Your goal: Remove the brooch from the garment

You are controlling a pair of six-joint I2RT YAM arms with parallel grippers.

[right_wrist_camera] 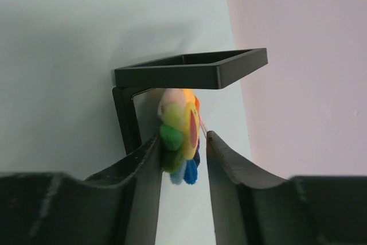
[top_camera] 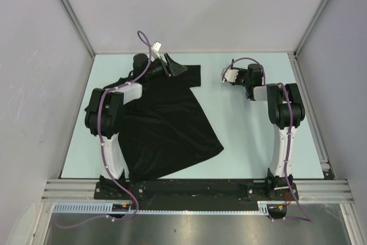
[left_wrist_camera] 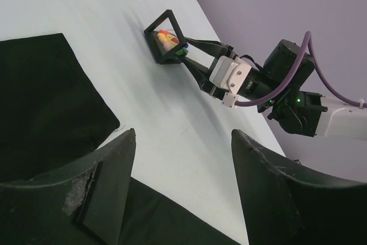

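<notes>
My right gripper (top_camera: 227, 76) pinching the brooch (right_wrist_camera: 180, 136) inside the black square frame (right_wrist_camera: 189, 67) at table's (top_camera: 252, 142) 1 o'clock, left gripper (left_wrist_camera: 182, 136) spread wide over the garment (top_camera: 166, 119) at 12 o'clock

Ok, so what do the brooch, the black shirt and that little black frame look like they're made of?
The brooch looks like soft felt or plush: fuzzy, matte coloured lobes. The shirt looks like thin knit fabric, matte black, draping limply with soft edges. The frame looks like rigid matte plastic, with straight bars and sharp corners, though painted metal can't be ruled out.
</notes>
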